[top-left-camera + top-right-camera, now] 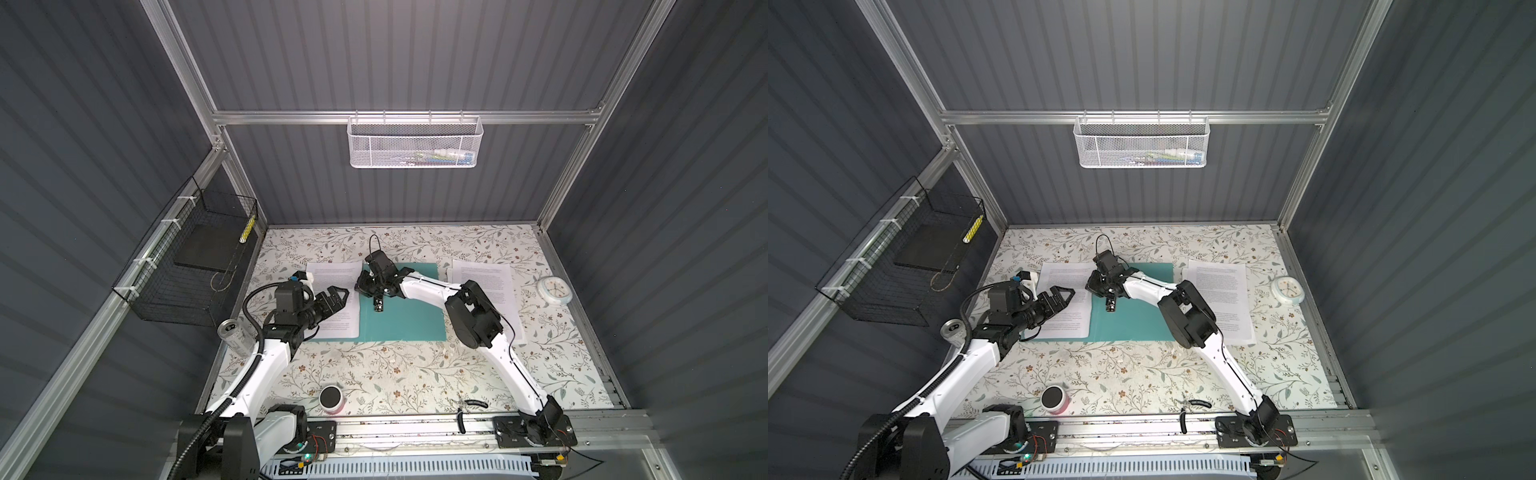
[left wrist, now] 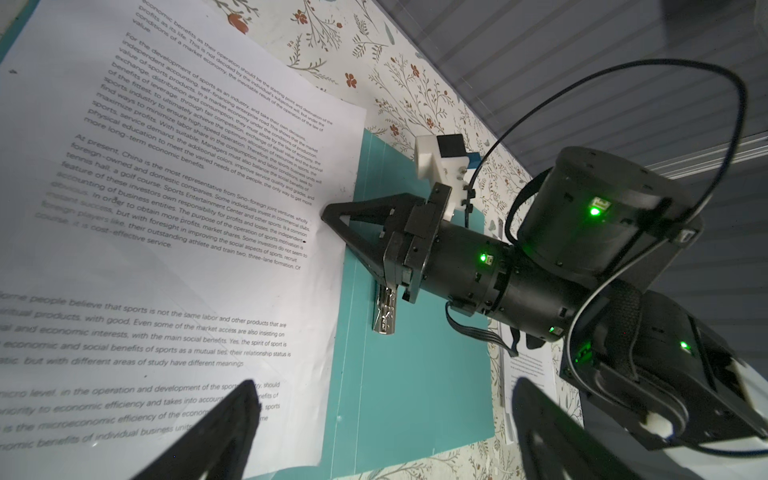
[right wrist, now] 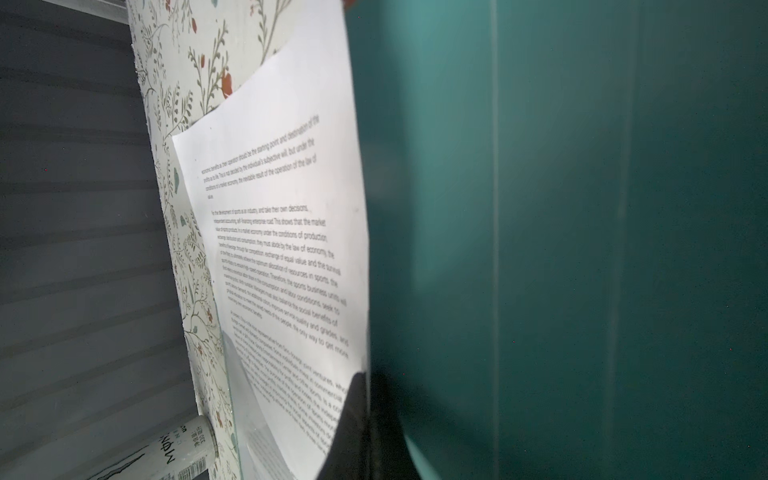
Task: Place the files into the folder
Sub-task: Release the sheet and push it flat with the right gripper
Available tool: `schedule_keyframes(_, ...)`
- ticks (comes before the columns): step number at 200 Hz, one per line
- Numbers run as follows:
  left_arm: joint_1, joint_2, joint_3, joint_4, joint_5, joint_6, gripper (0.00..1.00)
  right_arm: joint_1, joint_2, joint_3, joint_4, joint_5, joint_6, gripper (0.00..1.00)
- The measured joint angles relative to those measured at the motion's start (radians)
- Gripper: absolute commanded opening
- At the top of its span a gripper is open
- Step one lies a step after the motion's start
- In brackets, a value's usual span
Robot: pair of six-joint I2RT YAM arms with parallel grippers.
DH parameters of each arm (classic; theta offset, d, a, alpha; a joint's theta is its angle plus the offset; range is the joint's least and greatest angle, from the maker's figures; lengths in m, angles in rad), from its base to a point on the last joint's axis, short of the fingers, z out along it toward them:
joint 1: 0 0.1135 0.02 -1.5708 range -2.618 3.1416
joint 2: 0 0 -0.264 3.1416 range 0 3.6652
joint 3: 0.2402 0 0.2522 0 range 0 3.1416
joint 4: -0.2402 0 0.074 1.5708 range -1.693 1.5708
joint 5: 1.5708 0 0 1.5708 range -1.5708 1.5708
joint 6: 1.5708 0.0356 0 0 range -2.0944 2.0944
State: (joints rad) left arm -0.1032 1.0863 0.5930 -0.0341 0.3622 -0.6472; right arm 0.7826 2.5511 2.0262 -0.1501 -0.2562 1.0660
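1. The folder [image 1: 407,320] lies open and flat in the middle of the worktop [image 1: 374,374]. Its metal clip [image 2: 385,316] sits beside the spine on the bare right half.
2. One printed sheet [image 1: 336,272] rests on the folder's left half, but it is not squared. In the left wrist view its far end overhangs the folder's far edge.
3. A second stack of sheets [image 1: 486,278] lies on the worktop just right of the folder, partly under the right arm and not yet inside.
4. The right tool [image 1: 358,286] is closed, its tip at the printed sheet's inner edge near the spine. I cannot tell whether it pinches the paper or only presses on it.
5. The left tool [image 1: 340,296] hovers over the same sheet, jaws wide apart and empty.
6. My judgement is that the task is partly done. Aligning this sheet and bringing the second stack in are left.
7. A clock [image 1: 555,291] and a can [image 1: 235,336] stand well apart from the folder.
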Motion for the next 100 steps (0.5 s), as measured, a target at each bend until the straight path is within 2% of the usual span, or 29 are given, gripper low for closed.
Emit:
schedule_keyframes(75,0.000,-0.007,-0.015,-0.004,-0.003,0.000,0.97,0.015,0.000,0.001,0.000,0.016,0.006,0.00)
schedule_keyframes(100,0.000,-0.011,-0.015,-0.004,-0.003,0.000,0.99,0.016,-0.008,-0.002,0.003,0.025,-0.006,0.35)
